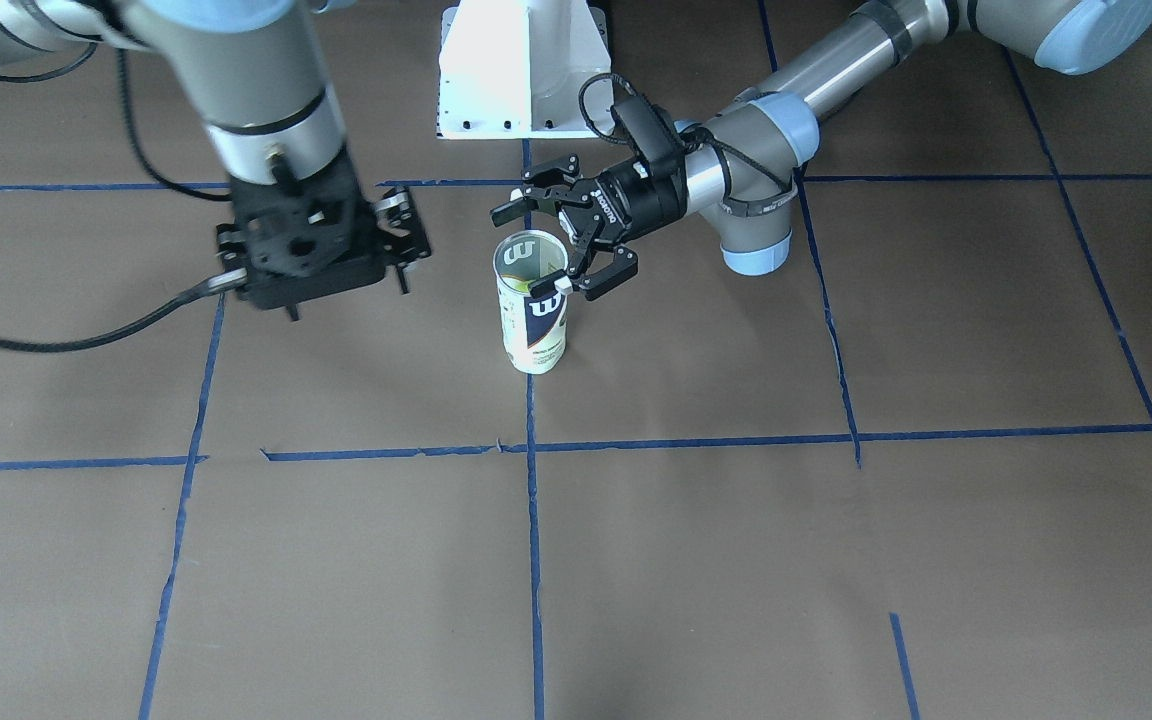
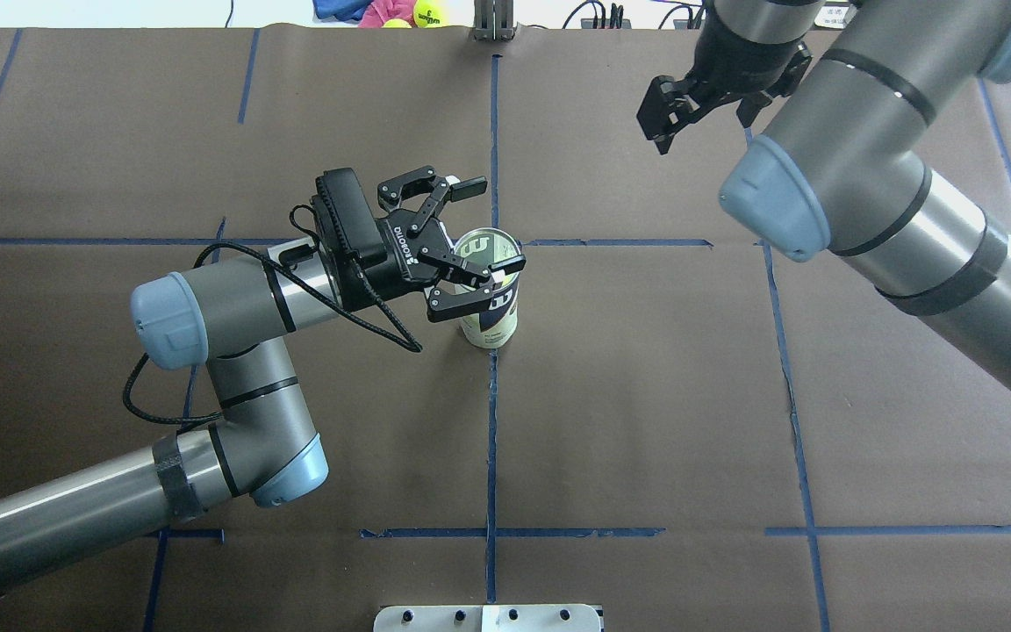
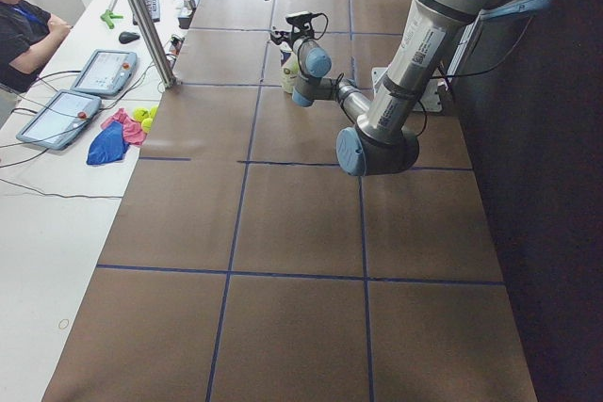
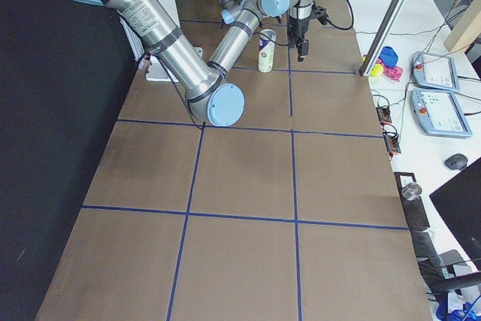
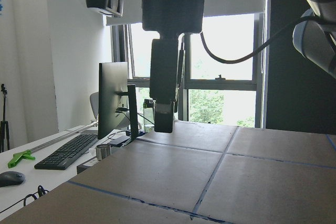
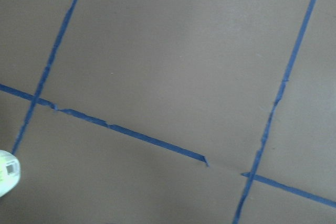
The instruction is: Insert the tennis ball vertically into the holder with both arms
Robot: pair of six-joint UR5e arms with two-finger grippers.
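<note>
The holder point(image 1: 532, 318), a clear can with a navy and white "W" label, stands upright at the table's middle point(image 2: 491, 309). Yellow-green shows through its clear wall; I cannot tell how many balls are inside. My left gripper point(image 1: 562, 246) is open and level at the can's top, with one fingertip point(image 2: 508, 262) across the rim and the other behind the can. My right gripper point(image 2: 700, 107) points down, open and empty, above the table well to the can's side point(image 1: 321, 245). The right wrist view shows only the can's edge point(image 6: 6, 172).
Loose tennis balls point(image 2: 426, 12) and pink and blue cloth lie beyond the table's far edge, by a metal post point(image 2: 493, 19). The white pedestal base point(image 1: 524, 70) stands at the robot's side. The table point(image 1: 696, 560) is brown with blue tape lines.
</note>
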